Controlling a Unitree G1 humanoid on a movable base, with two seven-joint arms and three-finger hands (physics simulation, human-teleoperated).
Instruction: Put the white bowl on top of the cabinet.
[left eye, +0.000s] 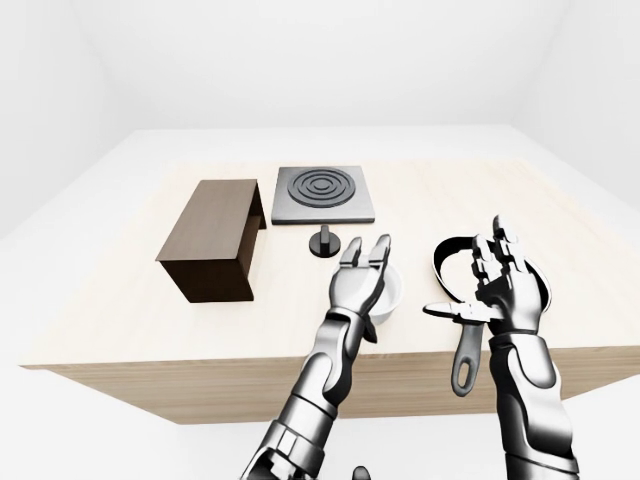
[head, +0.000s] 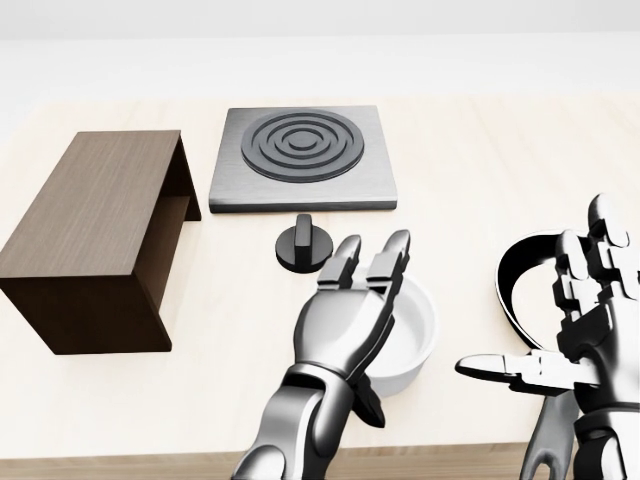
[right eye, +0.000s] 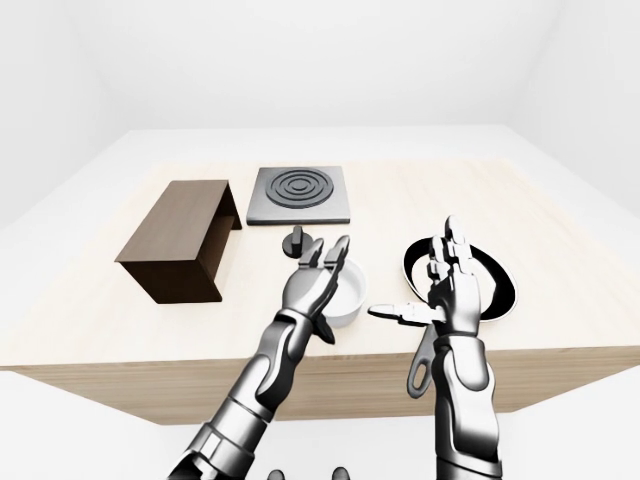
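- Left hand (head: 345, 320): enters the head view from the bottom, fingers straight and spread, palm turned toward the bowl. It stands over the bowl's left rim; nothing is gripped. The thumb hangs low at the bowl's near side; actual contact with the wall cannot be judged from these views.
- Right hand (head: 580, 330): at the lower right of the head view, upright, fingers extended upward and thumb pointing left toward the bowl. Wide open, holding nothing.
- White bowl (head: 412, 338): upright on the wooden table (head: 460, 170), near its bottom edge in the head view, between the two hands. Left part is hidden behind the left hand. Interior looks empty.
- Frying pan (left eye: 447, 262): black, white-lined rim, on the table to the right of the bowl, largely covered by the right hand. Its handle (left eye: 466, 360) reaches past the table's near edge in the left-eye view.
- Black knob (head: 303, 243): small round piece with an upright grip, just above the bowl in the head view, below the stove plate.
- Cabinet (head: 95, 235): dark wood box at the left of the head view, well apart from the bowl, open side facing right. Top is bare.
- Stove plate (head: 302, 155): grey square with concentric dark rings, farthest up the table.
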